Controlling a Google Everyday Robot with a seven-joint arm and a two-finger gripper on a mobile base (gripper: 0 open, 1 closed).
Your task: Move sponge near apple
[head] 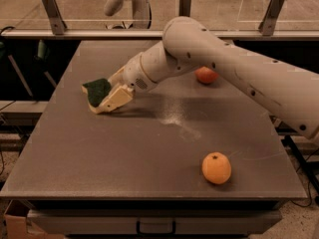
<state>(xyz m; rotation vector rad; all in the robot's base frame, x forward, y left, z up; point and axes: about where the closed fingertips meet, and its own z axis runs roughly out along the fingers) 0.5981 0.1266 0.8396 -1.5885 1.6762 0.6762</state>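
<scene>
the white arm point(239, 68) reaches in from the right, elbow raised. its gripper point(108, 97) angles down-left, held low.

- A single view is set high in front of the tabletop point(124, 153). It looks down and across it toward the far rail point(149, 33).
- It stands close. The tabletop fills most of the frame, its near edge spans almost the whole width, and a drawer front point(155, 222) shows just below.
- The arm point(239, 68) enters from the right edge and reaches leftward, covering part of the far side.
- The end effector point(107, 103) sits left of centre, at the sponge point(95, 89).
- The apple point(206, 75) lies beyond the arm, and an orange fruit point(216, 168) lies nearer the camera, lower right.
</scene>
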